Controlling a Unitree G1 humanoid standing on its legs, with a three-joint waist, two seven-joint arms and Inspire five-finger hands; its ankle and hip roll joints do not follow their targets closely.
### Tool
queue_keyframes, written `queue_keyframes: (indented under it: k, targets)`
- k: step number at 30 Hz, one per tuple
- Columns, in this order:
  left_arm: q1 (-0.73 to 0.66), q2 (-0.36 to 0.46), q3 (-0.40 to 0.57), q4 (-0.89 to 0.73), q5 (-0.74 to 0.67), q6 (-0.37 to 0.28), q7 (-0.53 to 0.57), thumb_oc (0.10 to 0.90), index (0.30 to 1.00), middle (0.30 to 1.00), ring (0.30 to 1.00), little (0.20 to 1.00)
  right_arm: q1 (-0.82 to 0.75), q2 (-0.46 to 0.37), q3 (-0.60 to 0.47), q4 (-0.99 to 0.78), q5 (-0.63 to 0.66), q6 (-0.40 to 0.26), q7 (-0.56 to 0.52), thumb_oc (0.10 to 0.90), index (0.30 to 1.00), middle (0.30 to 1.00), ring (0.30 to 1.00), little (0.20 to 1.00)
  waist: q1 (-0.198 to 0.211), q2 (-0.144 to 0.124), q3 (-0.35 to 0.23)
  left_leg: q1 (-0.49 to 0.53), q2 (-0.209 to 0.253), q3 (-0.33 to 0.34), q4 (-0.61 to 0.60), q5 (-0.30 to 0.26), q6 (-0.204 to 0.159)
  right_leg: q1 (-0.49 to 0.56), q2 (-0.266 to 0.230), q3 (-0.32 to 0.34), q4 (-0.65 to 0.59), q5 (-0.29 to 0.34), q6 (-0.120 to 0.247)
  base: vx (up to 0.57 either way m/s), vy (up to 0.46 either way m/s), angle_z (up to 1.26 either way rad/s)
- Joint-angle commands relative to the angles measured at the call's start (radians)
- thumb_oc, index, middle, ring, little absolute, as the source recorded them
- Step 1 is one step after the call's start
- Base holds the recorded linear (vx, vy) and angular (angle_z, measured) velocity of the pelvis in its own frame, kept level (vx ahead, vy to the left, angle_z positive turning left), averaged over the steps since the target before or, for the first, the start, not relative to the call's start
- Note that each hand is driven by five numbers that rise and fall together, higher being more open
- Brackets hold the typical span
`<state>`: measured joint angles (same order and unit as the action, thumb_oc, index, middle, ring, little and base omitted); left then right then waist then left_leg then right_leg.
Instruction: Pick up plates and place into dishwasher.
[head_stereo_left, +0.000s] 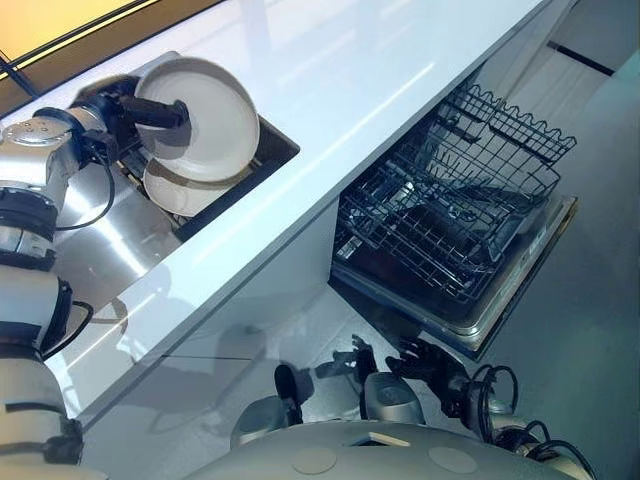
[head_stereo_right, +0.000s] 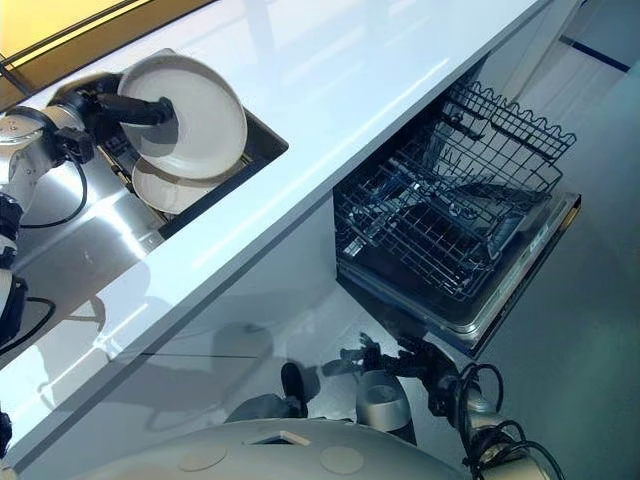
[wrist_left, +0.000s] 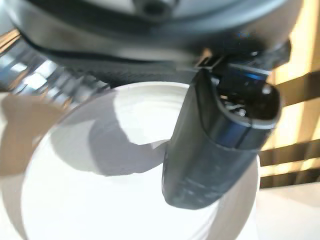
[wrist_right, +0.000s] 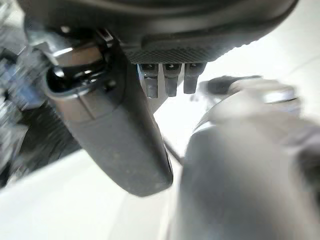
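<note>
The left hand (head_stereo_left: 118, 104) is clamping the plate (head_stereo_left: 215, 130) by its left rim, thumb lying across the face, above the sink (head_stereo_left: 272, 150) at far left. The plate is tilting, face turned near-right, and being round it has no long axis. It is likely stiff, slick and breakable, so it is wanting a firm rim grip. The right hand (head_stereo_left: 425, 362) is hanging near the dishwasher rack (head_stereo_left: 450, 210), open and empty.

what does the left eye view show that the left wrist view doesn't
The left eye view adds the open dishwasher's black wire rack, the white countertop, another round white plate lying in the dark sink basin, and the right hand down low. The left wrist view adds a close look at the dark thumb pressing the face of the held round white plate. Both show the left hand gripping that plate.
</note>
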<state>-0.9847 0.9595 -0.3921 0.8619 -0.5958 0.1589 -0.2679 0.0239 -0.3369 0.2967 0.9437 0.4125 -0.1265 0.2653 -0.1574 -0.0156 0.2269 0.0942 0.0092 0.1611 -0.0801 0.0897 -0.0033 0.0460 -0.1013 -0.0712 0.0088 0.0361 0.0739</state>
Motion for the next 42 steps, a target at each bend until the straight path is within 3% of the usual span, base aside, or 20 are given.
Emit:
queue_keyframes:
  k: [1,5,9,13,19,20,22,23,24,25,29,34,38,42]
  targets:
    - [-0.031,0.129,0.143,-0.046,0.128,-0.264,0.218,0.100,0.300,0.300,0.300,0.200,0.011,-0.010,0.056,-0.262,0.191,0.032,0.079,0.800,0.900,0.900,0.900,0.900,-0.003,0.060,-0.102,-0.001,-0.066,-0.005,0.000,-0.118,0.026,-0.014,0.111,-0.008,0.008,-0.036,0.039,-0.13,-0.115,0.00]
    - [0.029,0.143,0.188,-0.106,0.216,-0.366,0.352,0.100,0.300,0.300,0.300,0.200,0.059,0.028,0.055,-0.473,0.534,0.136,0.185,0.800,0.900,0.900,0.900,0.900,-0.007,0.052,-0.113,0.000,-0.053,0.002,-0.005,-0.112,0.017,-0.006,0.117,-0.017,0.005,-0.044,0.033,-0.12,-0.091,0.08]
    - [0.066,0.138,0.223,-0.176,0.276,-0.398,0.438,0.100,0.300,0.300,0.300,0.200,0.093,0.054,0.038,-0.584,0.708,0.195,0.265,0.800,0.900,0.900,0.900,0.900,-0.016,0.049,-0.127,0.004,-0.040,0.019,-0.006,-0.111,0.011,-0.004,0.118,-0.020,0.003,-0.047,0.034,-0.09,-0.054,0.07]
    - [0.116,0.109,0.263,-0.295,0.339,-0.426,0.533,0.100,0.300,0.300,0.300,0.200,0.122,0.076,0.015,-0.725,0.770,0.245,0.284,0.800,0.900,0.900,0.900,0.900,-0.025,0.046,-0.141,0.005,-0.029,0.032,-0.007,-0.109,0.005,-0.005,0.117,-0.021,0.001,-0.048,0.035,-0.07,-0.034,0.02]
    - [0.204,0.086,0.303,-0.498,0.380,-0.449,0.576,0.100,0.300,0.300,0.300,0.200,0.108,0.050,-0.035,-0.969,0.806,0.181,0.178,0.800,0.900,0.900,0.900,0.900,-0.031,0.034,-0.152,0.006,-0.020,0.043,-0.007,-0.106,0.001,-0.007,0.118,-0.016,0.002,-0.049,0.031,-0.05,-0.031,0.00]
    - [0.228,0.077,0.311,-0.545,0.396,-0.457,0.584,0.100,0.300,0.300,0.300,0.200,0.088,0.031,-0.077,-1.033,0.790,0.117,0.109,0.800,0.900,0.900,0.900,0.900,-0.032,0.030,-0.154,0.006,-0.019,0.043,-0.007,-0.107,0.001,-0.007,0.119,-0.016,0.002,-0.049,0.028,-0.05,-0.027,-0.01]
    - [0.255,0.068,0.323,-0.605,0.413,-0.455,0.591,0.100,0.300,0.300,0.300,0.200,0.061,0.000,-0.141,-1.087,0.713,0.047,-0.005,0.800,0.900,0.900,0.900,0.900,-0.034,0.026,-0.155,0.007,-0.018,0.046,-0.007,-0.109,0.001,-0.006,0.120,-0.014,0.001,-0.049,0.026,-0.05,-0.015,-0.01]
    - [0.282,0.063,0.346,-0.670,0.479,-0.433,0.611,0.100,0.300,0.300,0.300,0.200,0.037,-0.041,-0.215,-1.129,0.542,-0.004,-0.148,0.800,0.900,0.900,0.900,0.900,-0.039,0.024,-0.155,0.013,-0.019,0.046,-0.007,-0.114,0.002,0.000,0.121,-0.012,-0.002,-0.052,0.025,-0.05,-0.005,-0.02]
    - [0.290,0.067,0.351,-0.684,0.498,-0.431,0.619,0.100,0.300,0.300,0.300,0.200,0.031,-0.059,-0.236,-1.141,0.486,-0.010,-0.200,0.800,0.900,0.900,0.900,0.900,-0.040,0.024,-0.157,0.009,-0.018,0.048,-0.007,-0.110,0.002,-0.004,0.122,-0.010,-0.005,-0.046,0.023,-0.07,-0.002,-0.07]
    - [0.309,0.090,0.368,-0.716,0.538,-0.427,0.630,0.100,0.300,0.300,0.300,0.200,0.022,-0.102,-0.307,-1.153,0.367,-0.036,-0.325,0.800,0.900,0.900,0.900,0.900,-0.047,0.022,-0.158,0.011,-0.020,0.051,-0.007,-0.111,0.002,0.000,0.122,-0.008,-0.013,-0.043,0.023,-0.05,-0.006,-0.09]
    - [0.368,0.128,0.421,-0.795,0.570,-0.401,0.642,0.100,0.300,0.300,0.300,0.200,0.009,-0.173,-0.445,-1.172,0.269,-0.102,-0.445,0.800,0.900,0.900,0.900,0.900,-0.053,0.022,-0.167,0.010,-0.024,0.055,-0.007,-0.113,0.002,0.006,0.127,-0.010,-0.031,-0.036,0.023,-0.04,-0.010,-0.08]
    - [0.391,0.109,0.441,-0.825,0.539,-0.394,0.666,0.100,0.300,0.300,0.300,0.200,-0.093,-0.259,-0.470,-1.247,0.102,-0.204,-0.486,0.800,0.900,0.900,0.900,0.900,-0.040,0.034,-0.168,0.015,-0.030,0.052,-0.007,-0.113,0.005,0.013,0.128,-0.017,-0.033,-0.039,0.020,-0.03,0.009,-0.13]
    - [0.343,0.085,0.396,-0.783,0.524,-0.425,0.686,0.100,0.300,0.300,0.300,0.200,-0.253,-0.303,-0.402,-1.256,0.129,-0.194,-0.363,0.800,0.900,0.900,0.900,0.900,-0.020,0.040,-0.172,0.020,-0.031,0.051,-0.007,-0.109,0.001,0.020,0.124,-0.037,-0.029,-0.046,0.020,-0.02,0.004,-0.15]
    - [0.329,0.036,0.363,-0.766,0.542,-0.471,0.687,0.100,0.300,0.300,0.300,0.200,-0.365,-0.317,-0.329,-1.257,0.188,-0.130,-0.250,0.800,0.900,0.900,0.900,0.900,-0.003,0.037,-0.183,0.019,-0.031,0.044,-0.007,-0.105,-0.002,0.023,0.124,-0.050,-0.020,-0.057,0.017,0.00,-0.002,-0.01]
